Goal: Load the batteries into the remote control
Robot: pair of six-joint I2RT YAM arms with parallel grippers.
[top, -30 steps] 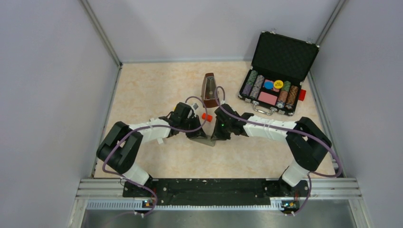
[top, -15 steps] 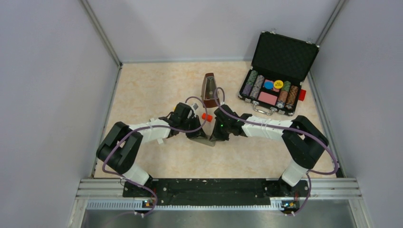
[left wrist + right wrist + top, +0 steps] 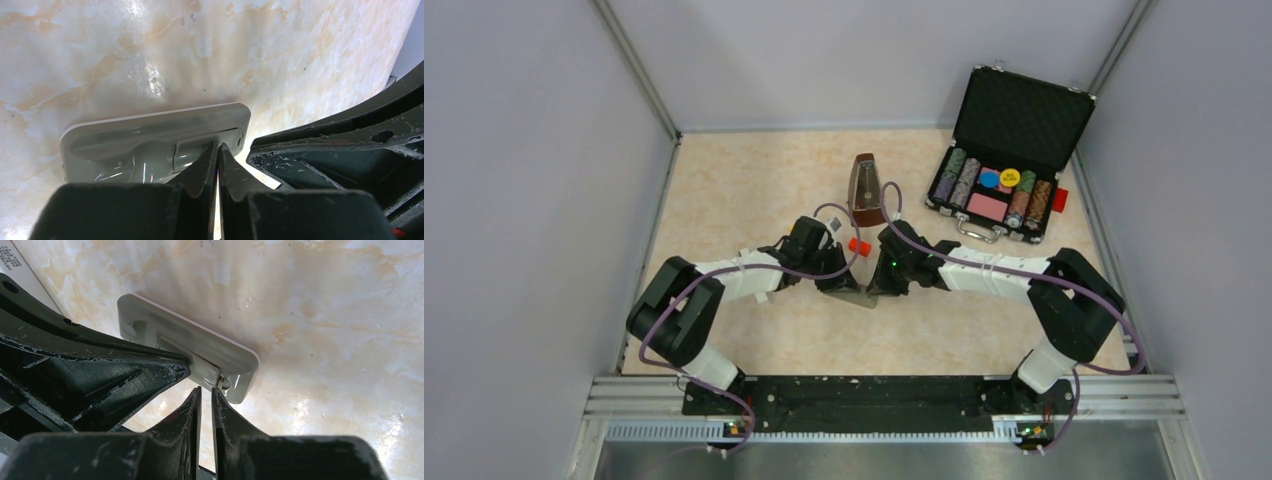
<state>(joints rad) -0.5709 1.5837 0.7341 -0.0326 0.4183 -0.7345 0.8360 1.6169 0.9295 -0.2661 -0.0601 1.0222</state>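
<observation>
Remote control (image 3: pixel 862 296) at frame ctr on table (image 3: pixel 724 190), betw. left gripper (image 3: pixel 843 284) & right gripper (image 3: pixel 881 285). Battery (image 3: pixel 859 244) just above it, metronome (image 3: pixel 865 188) higher up, chip case (image 3: pixel 1009 150) upper rt.

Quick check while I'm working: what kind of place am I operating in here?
Probably a lab robot test cell, not a home: plain grey walls box in a marble-patterned table, and unrelated props, a poker chip case and a metronome, sit on it.
</observation>
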